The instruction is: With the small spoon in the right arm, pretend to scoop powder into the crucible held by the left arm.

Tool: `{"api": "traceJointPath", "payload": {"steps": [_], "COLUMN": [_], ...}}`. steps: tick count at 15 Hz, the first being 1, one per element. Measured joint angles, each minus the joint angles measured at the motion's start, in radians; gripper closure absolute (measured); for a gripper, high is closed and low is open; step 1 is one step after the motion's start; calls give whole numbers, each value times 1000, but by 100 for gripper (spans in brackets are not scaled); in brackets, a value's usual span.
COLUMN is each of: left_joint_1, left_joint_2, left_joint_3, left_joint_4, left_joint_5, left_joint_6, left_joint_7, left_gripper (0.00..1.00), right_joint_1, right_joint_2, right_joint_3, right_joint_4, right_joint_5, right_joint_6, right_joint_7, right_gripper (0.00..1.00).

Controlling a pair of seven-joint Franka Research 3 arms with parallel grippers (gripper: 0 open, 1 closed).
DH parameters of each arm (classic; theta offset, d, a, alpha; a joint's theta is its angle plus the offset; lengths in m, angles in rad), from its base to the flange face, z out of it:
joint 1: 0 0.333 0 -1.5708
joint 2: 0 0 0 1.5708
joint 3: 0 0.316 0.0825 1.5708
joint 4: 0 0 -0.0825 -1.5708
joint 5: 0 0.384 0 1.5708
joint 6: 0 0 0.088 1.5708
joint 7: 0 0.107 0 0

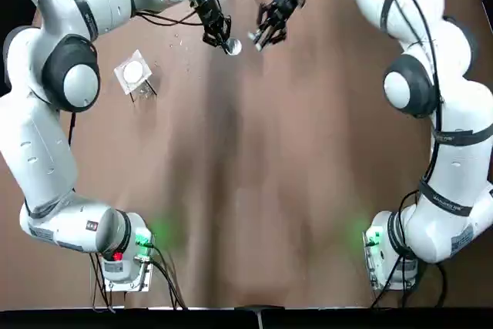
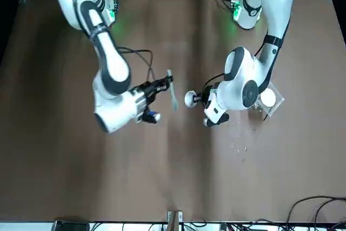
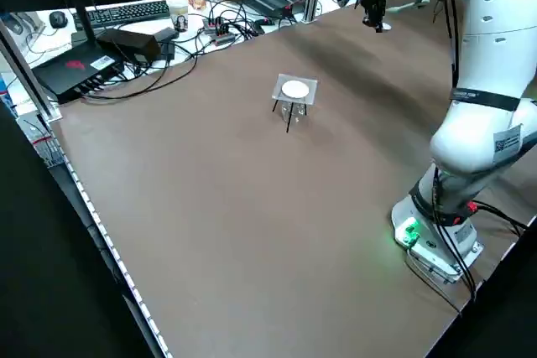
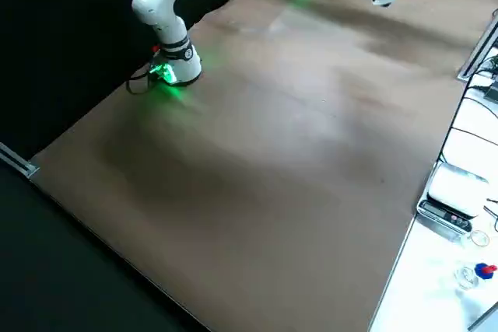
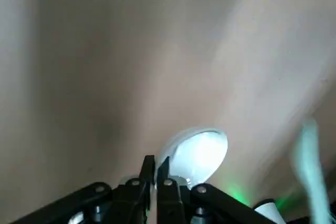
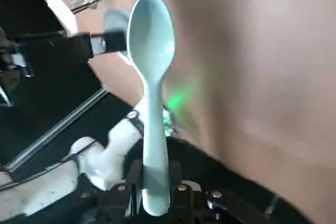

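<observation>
Gripping the crucible (image 1: pixel 233 47) by its rim, the left gripper (image 1: pixel 223 41) has its fingers pinched almost together on the thin white wall, so the small cup juts out just past its fingertips and hangs above the table (image 1: pixel 254 190). The right gripper (image 1: pixel 261 40) faces it, clamped on the handle end of the pale green spoon (image 2: pixel 172 94). The spoon's bowl reaches out beyond that gripper's fingers and sits near the crucible, with a gap between them. A small clear stand (image 1: pixel 133 72) with a white disc on top rests on the table on the far side of the left gripper from the spoon, well apart from both. A label on the right arm (image 1: pixel 451 206) carries dark lettering that cannot be read.
</observation>
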Motion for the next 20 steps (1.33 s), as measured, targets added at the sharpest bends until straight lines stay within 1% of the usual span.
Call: {"api": "traceJointPath", "payload": {"steps": [1, 3, 5, 7, 10, 13, 14, 16, 18, 20], "left_joint_1": [0, 7, 49, 123, 252, 394, 447, 543, 621, 680], "left_joint_2": [0, 0, -5, -24, -67, -97, -100, -100, -99, -96], "left_joint_3": [2, 6, 5, 4, -1, -34, -50, -65, -66, -67], "left_joint_4": [0, 1, 2, 3, 5, 5, 4, 2, -3, -10], "left_joint_5": [1, 4, 5, 5, 5, 5, 6, 6, 6, 7], "left_joint_6": [0, 0, -4, -62, -172, -260, -291, -355, -385, -397], "left_joint_7": [0, 9, 48, 100, 197, 282, 321, 408, 487, 560], "left_gripper": [94, 94, 94, 94, 94, 94, 94, 94, 94, 94], "right_joint_1": [-65, -117, -160, -207, -295, -396, -426, -468, -496, -521], "right_joint_2": [-8, -12, -12, -10, -3, 9, 11, 15, 20, 26], "right_joint_3": [-2, -2, -3, -4, -6, -8, -8, -8, -8, -8], "right_joint_4": [26, 29, 27, 23, 10, 0, -6, -30, -59, -83], "right_joint_5": [-105, -241, -385, -509, -699, -849, -898, -983, -1041, -1102], "right_joint_6": [-36, -50, -89, -124, -132, -126, -108, -33, 52, 123], "right_joint_7": [-57, -151, -285, -444, -702, -961, -1041, -1176, -1302, -1426], "right_gripper": [76, 76, 76, 76, 76, 76, 76, 76, 76, 76]}}
